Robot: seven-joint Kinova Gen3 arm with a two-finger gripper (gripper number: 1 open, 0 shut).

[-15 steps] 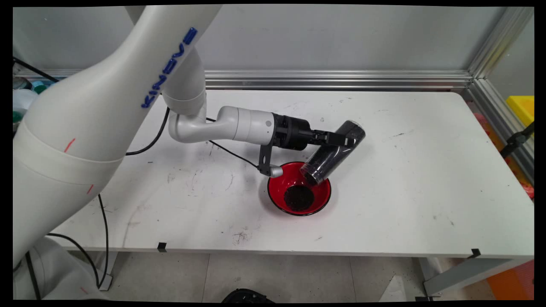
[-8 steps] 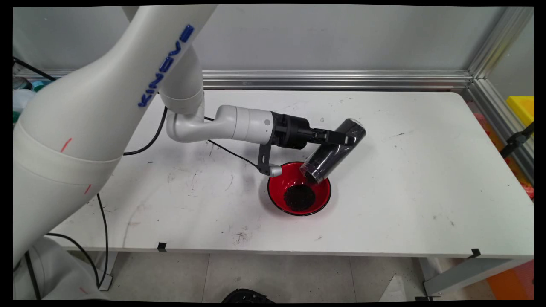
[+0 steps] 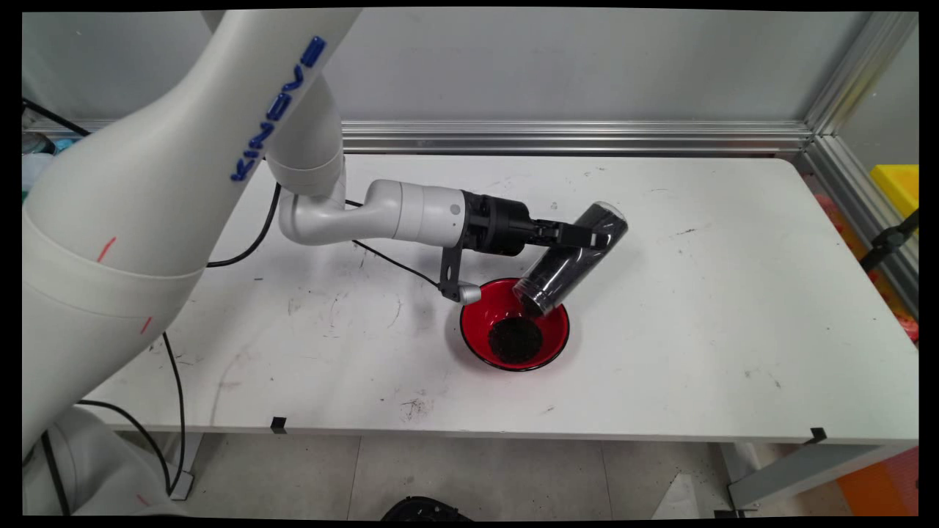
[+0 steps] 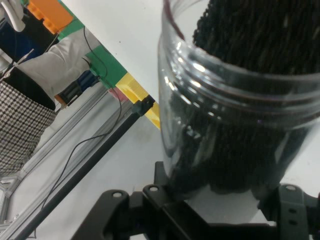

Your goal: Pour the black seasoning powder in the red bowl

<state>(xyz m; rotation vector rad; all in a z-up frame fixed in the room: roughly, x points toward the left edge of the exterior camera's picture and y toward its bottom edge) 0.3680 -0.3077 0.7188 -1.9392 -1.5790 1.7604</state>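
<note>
White table (image 3: 697,352), scuffed with dark marks. Aluminium rail (image 3: 572,136) runs along its far edge below a grey wall. Yellow bin (image 3: 899,183) stands beyond the right end.

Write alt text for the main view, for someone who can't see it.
The arm's black tool grips a clear plastic jar of dark granules, tilted mouth-down over a red bowl holding a dark pile on a white table.
</note>
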